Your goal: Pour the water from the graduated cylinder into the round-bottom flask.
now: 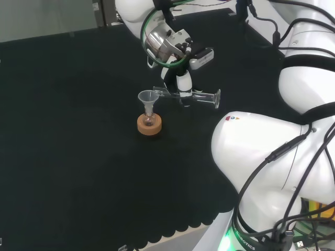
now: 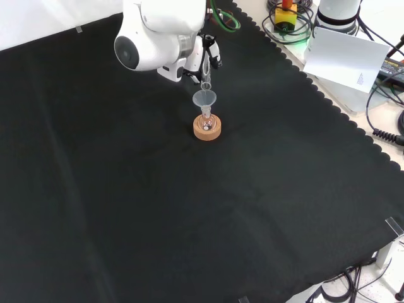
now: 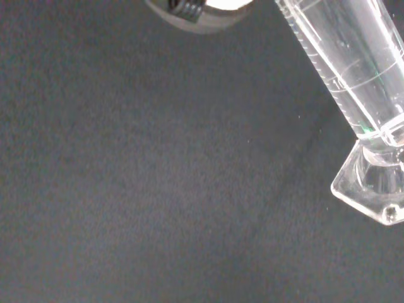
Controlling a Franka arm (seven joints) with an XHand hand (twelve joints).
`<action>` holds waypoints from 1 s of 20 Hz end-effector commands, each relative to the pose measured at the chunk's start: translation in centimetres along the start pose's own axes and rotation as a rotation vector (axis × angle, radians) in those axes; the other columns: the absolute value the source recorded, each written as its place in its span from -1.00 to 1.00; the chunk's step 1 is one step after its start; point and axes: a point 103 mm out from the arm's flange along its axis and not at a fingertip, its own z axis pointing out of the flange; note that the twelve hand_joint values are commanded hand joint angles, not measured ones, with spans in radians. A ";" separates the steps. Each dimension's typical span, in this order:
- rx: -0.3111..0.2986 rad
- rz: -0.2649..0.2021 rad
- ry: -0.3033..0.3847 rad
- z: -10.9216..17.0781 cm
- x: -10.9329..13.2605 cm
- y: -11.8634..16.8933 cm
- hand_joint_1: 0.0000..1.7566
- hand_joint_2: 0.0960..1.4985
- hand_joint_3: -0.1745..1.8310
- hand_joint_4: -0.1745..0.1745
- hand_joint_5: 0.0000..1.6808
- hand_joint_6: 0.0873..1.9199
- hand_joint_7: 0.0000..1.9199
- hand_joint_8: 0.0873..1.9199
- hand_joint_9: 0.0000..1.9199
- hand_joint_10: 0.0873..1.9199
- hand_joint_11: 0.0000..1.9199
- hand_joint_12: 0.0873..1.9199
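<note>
Midway through the pour, the black and white robot hand (image 1: 181, 86) is gripping the clear glass graduated cylinder (image 1: 188, 95) with curled fingers and holding it nearly level above the black-cloth counter (image 1: 78, 157), its mouth reaching over the clear plastic funnel (image 1: 148, 99). That funnel is sitting in the small clear round-bottom flask (image 1: 149, 120), which is resting on a tan cork ring stand (image 1: 149, 126). At the wrist, the cylinder's hexagonal foot (image 3: 372, 186) is showing close up, with no water plainly visible inside. Whether the cylinder is emptying or already drained cannot be told; seemingly remaining are finishing the pour and righting the cylinder.
</note>
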 end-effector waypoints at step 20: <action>0.111 0.046 -0.016 -1.0 0.8 -0.5 0.33 0.41 -0.82 -1.00 0.25 -0.10 0.46 -0.91 0.61 -1.00 0.44 -0.35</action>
